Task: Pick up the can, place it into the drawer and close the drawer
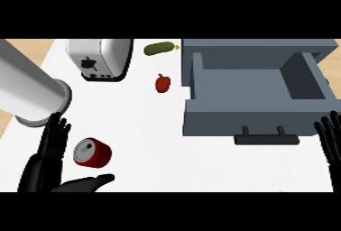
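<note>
- White counter (200, 162) fills most of the view; a strip of tan floor shows past its left edge.
- Toaster (100, 58) sits at the counter's far edge, left of middle; a green pickle (158, 48) lies just to its right, a small red pepper (163, 83) nearer in.
- Grey drawer (256, 97) is pulled open at the far right corner, nothing visible inside, dark handle (266, 139) facing the near edge.
- Red can (92, 152) stands upright near the left edge, silver top facing up.
- Left hand (50, 155) is open, fingers straight beside the can's left, thumb below it; not closed around it.
- Left forearm (30, 94) slants in from the lower left.
- Right hand (329, 140) is open, fingers up, resting at the right edge beside the drawer front.
</note>
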{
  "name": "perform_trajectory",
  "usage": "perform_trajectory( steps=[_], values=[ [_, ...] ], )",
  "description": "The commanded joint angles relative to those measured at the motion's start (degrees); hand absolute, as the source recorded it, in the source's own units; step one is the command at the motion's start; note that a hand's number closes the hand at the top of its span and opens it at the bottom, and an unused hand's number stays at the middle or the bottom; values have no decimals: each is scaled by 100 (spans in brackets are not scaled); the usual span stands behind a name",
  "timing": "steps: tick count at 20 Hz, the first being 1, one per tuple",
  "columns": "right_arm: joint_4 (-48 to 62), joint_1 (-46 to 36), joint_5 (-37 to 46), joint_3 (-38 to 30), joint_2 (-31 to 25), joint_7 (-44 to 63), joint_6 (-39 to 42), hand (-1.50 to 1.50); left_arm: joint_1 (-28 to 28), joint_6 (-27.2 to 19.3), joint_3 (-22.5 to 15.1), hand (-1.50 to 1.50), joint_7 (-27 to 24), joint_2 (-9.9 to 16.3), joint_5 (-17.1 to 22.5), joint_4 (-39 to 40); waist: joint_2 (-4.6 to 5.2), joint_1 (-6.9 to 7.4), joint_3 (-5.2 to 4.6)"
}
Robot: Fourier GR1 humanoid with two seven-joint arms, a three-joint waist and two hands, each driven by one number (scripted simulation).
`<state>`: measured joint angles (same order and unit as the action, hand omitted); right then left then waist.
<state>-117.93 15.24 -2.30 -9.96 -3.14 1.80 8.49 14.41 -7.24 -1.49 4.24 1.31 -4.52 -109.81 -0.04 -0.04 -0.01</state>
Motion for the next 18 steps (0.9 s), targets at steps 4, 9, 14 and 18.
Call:
perform_trajectory(
  steps=[4, 9, 14, 18],
  values=[
    [234, -49, 179, 28, 124, -261, 70, -150, -28, 74, 318, -150, -414, 122, 115, 480, 0, 4, 1],
    [70, -50, -232, -415, -120, -59, 275, -150, 190, -147, 27, -150, -1064, -123, -61, 1036, 0, -3, 1],
    [313, -40, -78, -309, -27, -333, 354, -150, 99, 273, 597, -150, -1664, 51, 311, 1834, 1, -6, 0],
    [342, -211, -66, -409, -57, -273, 311, -150, -133, 397, 821, -150, -1644, 252, 354, 2049, 1, -6, 1]
  ],
)
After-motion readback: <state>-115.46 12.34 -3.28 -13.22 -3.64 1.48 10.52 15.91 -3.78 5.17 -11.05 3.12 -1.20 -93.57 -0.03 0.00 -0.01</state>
